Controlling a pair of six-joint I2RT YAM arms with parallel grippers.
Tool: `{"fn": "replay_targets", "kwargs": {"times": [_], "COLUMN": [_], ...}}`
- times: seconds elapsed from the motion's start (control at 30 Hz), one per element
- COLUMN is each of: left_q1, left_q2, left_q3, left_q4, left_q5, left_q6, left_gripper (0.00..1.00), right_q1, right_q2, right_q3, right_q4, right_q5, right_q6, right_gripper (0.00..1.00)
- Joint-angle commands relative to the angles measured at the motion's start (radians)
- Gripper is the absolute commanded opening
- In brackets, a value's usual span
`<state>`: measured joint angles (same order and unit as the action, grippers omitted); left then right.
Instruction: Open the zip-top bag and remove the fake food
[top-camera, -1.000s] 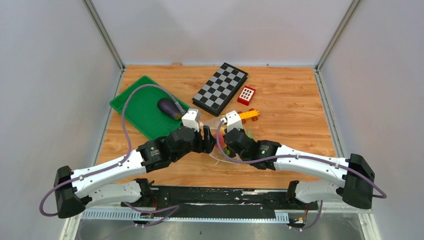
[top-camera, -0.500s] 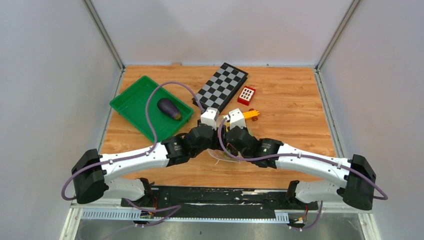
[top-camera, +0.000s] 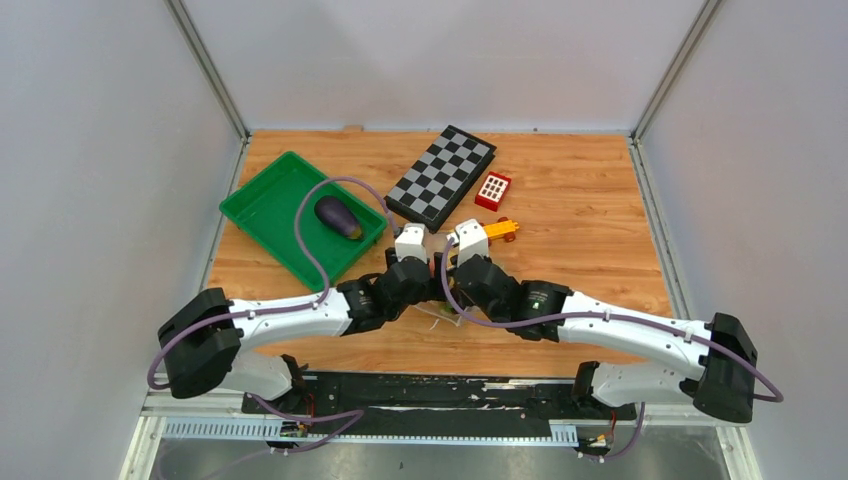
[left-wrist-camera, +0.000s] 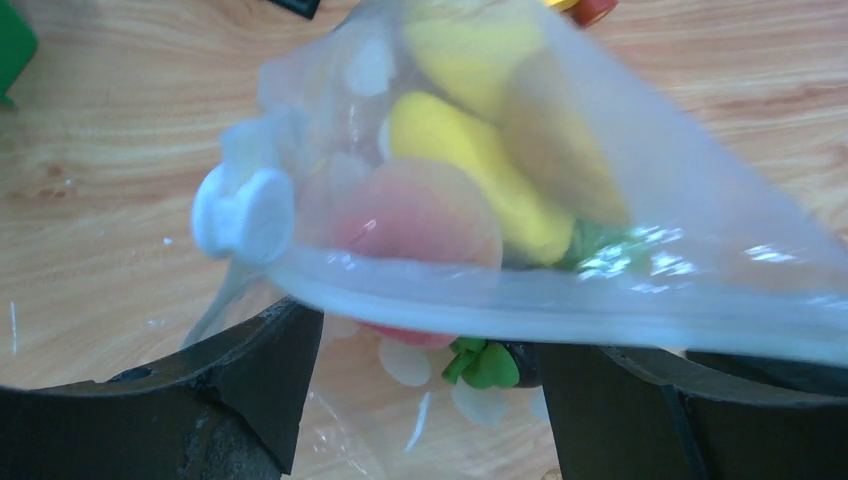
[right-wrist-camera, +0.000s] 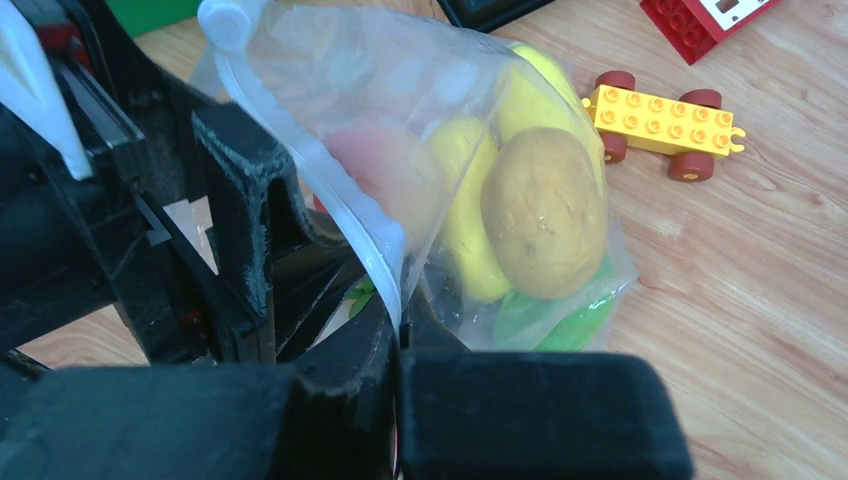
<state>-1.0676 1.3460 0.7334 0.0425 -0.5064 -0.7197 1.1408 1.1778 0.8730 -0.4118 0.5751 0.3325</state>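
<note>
**Bag held up at mid-surface, left arm reaching for the next piece**

The zip-top bag (right-wrist-camera: 420, 130) hangs between the two arms near the middle of the wooden surface (top-camera: 580, 220), lifted by its rim. The right fingers (right-wrist-camera: 330, 400) are clenched on the zip strip, which runs down from the white zip tab (right-wrist-camera: 225, 20) into the seam between them. The left fingers (left-wrist-camera: 250, 400) are spread wide and grasp nothing; the strip crosses just above them.

One piece of the fake food, the purple eggplant (top-camera: 338, 217), already lies in the green tray (top-camera: 265, 200). Inside the bag are a pink peach (left-wrist-camera: 420, 215), yellow pieces (left-wrist-camera: 470, 170), a brown potato-like piece (right-wrist-camera: 545, 210) and a green piece (right-wrist-camera: 560, 320). The yellow toy car (right-wrist-camera: 665, 125) and red block (right-wrist-camera: 705, 20) sit apart on the surface beyond the bag.

The step in hand looks like emptying rather than unzipping. The mouth seems parted below the strip, though the blurred film leaves that unsure.

Next, the left fingers likely need to pass under the strip into the mouth and close on the peach, the nearest piece. Meanwhile the right fingers must hold the rim firmly so the slack film does not fold shut.
</note>
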Motion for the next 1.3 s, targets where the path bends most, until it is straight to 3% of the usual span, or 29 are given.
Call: {"fn": "replay_targets", "kwargs": {"times": [0.0, 0.2, 0.37, 0.9, 1.0, 1.27], "left_q1": [0.006, 0.005, 0.006, 0.007, 0.007, 0.005], "left_q2": [-0.022, 0.004, 0.029, 0.275, 0.329, 0.280], "left_q3": [-0.039, -0.021, -0.016, -0.091, -0.121, -0.184], "left_q4": [0.040, 0.107, 0.147, 0.577, 0.708, 0.798], "left_q5": [-0.038, 0.035, -0.048, -0.182, -0.181, -0.112], "left_q6": [-0.068, 0.005, 0.030, 0.034, 0.044, 0.098], "left_gripper": [0.83, 0.91, 0.97, 0.99, 0.93, 0.60], "right_q1": [-0.006, -0.007, -0.007, -0.007, -0.006, -0.008], "right_q2": [-0.041, -0.023, -0.012, 0.053, 0.062, 0.054], "right_q3": [-0.004, -0.014, -0.024, -0.044, -0.050, -0.064], "right_q4": [0.065, 0.112, 0.138, 0.201, 0.209, 0.190], "right_q5": [-0.005, -0.073, -0.124, -0.215, -0.215, -0.122], "right_q6": [0.017, -0.008, -0.017, -0.014, -0.014, -0.011], "right_gripper": [0.00, 0.00, 0.00, 0.00, 0.00, 0.00]}}
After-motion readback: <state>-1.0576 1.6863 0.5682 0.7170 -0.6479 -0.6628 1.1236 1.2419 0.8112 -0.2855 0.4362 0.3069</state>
